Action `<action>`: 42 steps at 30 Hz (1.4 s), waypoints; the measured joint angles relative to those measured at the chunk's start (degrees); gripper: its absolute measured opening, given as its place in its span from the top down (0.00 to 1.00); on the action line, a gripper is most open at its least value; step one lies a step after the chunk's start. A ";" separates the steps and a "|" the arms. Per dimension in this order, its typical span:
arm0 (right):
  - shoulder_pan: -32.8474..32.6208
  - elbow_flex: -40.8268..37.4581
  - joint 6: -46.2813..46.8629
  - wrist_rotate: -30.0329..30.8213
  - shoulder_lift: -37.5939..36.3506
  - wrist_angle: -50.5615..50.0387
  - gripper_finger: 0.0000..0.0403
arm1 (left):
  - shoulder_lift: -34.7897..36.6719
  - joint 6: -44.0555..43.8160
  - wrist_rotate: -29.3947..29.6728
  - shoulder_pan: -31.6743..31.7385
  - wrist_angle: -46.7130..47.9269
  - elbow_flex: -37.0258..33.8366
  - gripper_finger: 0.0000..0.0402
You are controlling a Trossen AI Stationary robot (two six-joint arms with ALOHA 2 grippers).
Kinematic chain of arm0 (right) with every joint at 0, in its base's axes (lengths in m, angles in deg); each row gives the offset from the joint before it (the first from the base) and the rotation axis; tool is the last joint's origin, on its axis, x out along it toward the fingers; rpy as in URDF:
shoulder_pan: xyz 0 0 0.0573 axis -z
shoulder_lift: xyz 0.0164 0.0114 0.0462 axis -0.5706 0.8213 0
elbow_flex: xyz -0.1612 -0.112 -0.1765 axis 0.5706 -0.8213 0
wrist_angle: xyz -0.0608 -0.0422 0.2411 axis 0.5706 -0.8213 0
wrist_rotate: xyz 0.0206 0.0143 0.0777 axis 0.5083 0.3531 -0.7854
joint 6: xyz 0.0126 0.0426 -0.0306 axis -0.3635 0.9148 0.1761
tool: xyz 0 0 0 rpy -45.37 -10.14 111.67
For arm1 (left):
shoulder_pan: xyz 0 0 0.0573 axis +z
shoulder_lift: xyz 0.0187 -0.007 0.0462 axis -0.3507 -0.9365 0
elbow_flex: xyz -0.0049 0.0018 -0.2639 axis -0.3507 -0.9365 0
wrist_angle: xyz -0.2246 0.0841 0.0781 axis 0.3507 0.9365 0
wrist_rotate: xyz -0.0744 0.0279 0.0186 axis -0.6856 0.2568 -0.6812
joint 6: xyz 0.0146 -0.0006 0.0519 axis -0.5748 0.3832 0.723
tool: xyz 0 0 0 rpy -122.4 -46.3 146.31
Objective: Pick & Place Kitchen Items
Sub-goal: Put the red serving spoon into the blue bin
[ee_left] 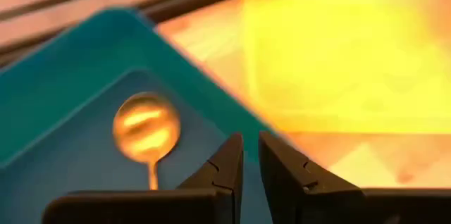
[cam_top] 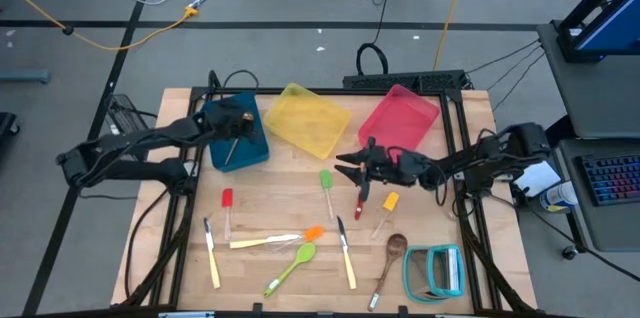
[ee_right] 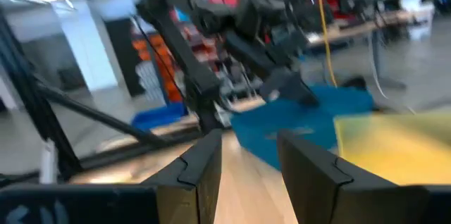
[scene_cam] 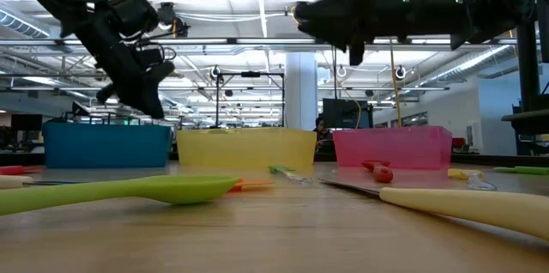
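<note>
The left gripper [cam_top: 237, 124] is being held over the blue bin [cam_top: 252, 150], its fingers [ee_left: 229, 168] slightly parted and gripping nothing; a brass spoon [ee_left: 146, 131] is lying inside that bin. The right gripper [cam_top: 352, 166] is being held open, empty, above the table [cam_top: 280, 193], where the other utensils are lying scattered.

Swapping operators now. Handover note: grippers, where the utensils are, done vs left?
Left gripper: over the blue bin, fingers slightly apart, empty.
Right gripper: raised above mid-table near the pink bin, open, empty.
Done: brass spoon lies in the blue bin.
Left on the table: green spatula, red spatula, yellow spatula, orange spatula, a red utensil under the right arm, lime-green spoon, wooden spoon, three cream-handled pieces. Yellow bin looks empty.
</note>
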 joint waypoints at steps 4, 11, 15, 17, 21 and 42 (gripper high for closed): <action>-2.37 1.11 -0.94 -0.02 0.66 1.51 0.68 | 1.89 0.72 0.02 -1.76 -1.22 0.00 0.88; -10.65 12.11 -6.54 7.94 0.58 -7.94 0.68 | 2.79 1.42 0.04 -3.67 -4.28 0.00 0.88; -14.54 23.66 -6.68 22.14 0.60 -28.35 0.68 | 2.77 1.63 0.04 -4.27 -6.09 0.00 0.88; -15.55 28.81 -2.34 30.53 0.54 -39.43 0.68 | 2.75 1.61 0.04 -4.53 -6.16 0.00 0.88; -16.24 34.81 7.72 41.67 0.54 -57.98 0.68 | 2.75 2.87 0.04 -5.32 -6.14 0.00 0.88; -7.11 23.08 67.24 17.72 0.57 -95.23 0.68 | 2.75 3.03 0.09 -6.66 -5.79 0.00 0.88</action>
